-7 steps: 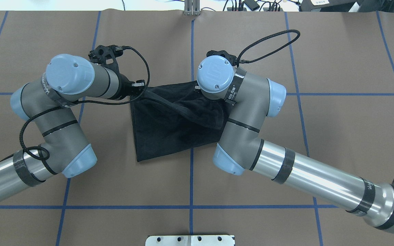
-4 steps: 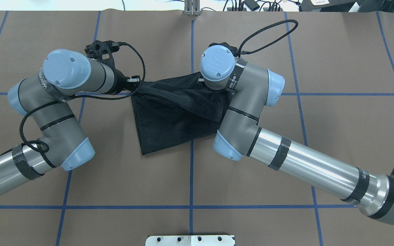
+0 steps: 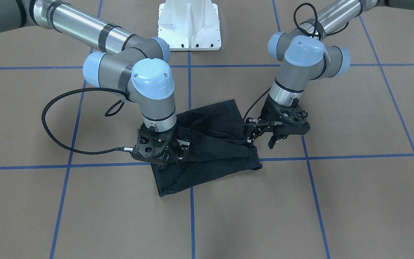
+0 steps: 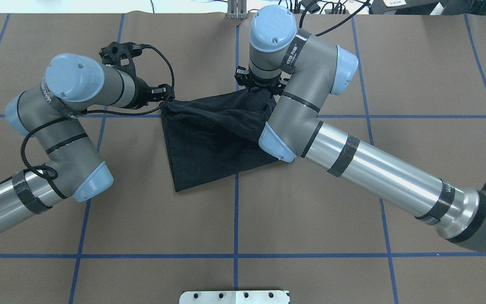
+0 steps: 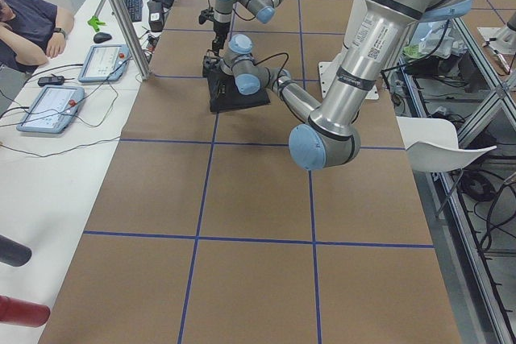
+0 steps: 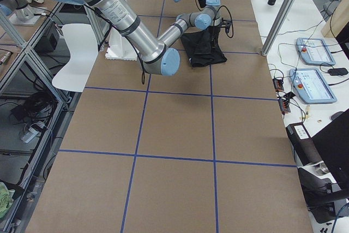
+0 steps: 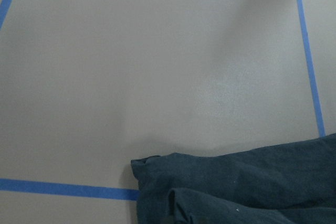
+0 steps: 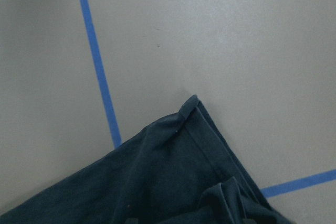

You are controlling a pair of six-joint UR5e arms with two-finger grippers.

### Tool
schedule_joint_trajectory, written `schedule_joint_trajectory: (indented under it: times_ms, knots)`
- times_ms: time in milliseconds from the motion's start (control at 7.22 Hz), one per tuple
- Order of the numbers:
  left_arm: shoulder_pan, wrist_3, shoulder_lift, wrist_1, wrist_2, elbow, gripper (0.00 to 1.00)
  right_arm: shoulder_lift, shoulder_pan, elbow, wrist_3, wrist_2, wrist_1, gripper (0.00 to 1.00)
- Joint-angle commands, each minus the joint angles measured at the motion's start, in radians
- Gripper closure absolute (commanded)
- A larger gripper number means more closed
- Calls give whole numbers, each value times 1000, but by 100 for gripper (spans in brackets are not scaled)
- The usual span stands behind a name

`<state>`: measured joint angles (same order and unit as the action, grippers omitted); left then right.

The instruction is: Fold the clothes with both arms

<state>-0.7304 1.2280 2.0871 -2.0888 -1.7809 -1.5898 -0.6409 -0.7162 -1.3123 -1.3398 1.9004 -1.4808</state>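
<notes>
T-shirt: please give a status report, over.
Left gripper at T-shirt far edge, grip unclear. Right gripper opening above T-shirt far edge, holding nothing. T-shirt partly folded, rumpled. Nothing in the way.

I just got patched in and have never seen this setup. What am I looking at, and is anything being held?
This is a two-armed robot at a brown table taped with blue lines. One camera looks down from behind it, one faces it, two look along the table, and two ride on the wrists. A black shirt, partly folded, lies in the middle. The left pincer and the right pincer are each at a corner of its edge away from the robot. The right one is above the cloth, opening, and holds nothing. Whether the left one grips the cloth, I cannot tell.
</notes>
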Motion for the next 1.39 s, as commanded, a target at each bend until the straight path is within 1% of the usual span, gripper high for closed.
schedule_joint_trajectory:
  times_ms: [0, 139, 277, 416, 554, 693, 831, 1108, 1247]
  knots:
    - [-29, -115, -13, -14, -69, -4, 0, 9, 48, -141, -4, 40, -149, 0]
    - [-43, -177, -21, -14, -87, -2, 0, 9, 120, -195, -21, -12, -221, 1]
    - [-50, -189, -28, -14, -113, -4, 0, 10, 215, -196, -68, -124, -236, 11]
    - [-52, -189, -32, -14, -115, -4, 0, 9, 259, -188, -90, -164, -236, 61]
    - [-52, -189, -32, -20, -115, -4, 0, 7, 267, -174, -85, -171, -233, 100]
    - [-52, -188, -33, -22, -115, -7, 0, 10, 267, -139, -76, -181, -228, 100]
    - [-52, -188, -33, -22, -115, -7, 0, 12, 267, -115, -73, -213, -207, 100]
    - [-52, -188, -33, -22, -115, -9, 0, 26, 267, -1, -71, -239, -80, 100]
    - [-52, -188, -33, -22, -115, -12, 0, 47, 247, 34, -71, -241, -67, 100]
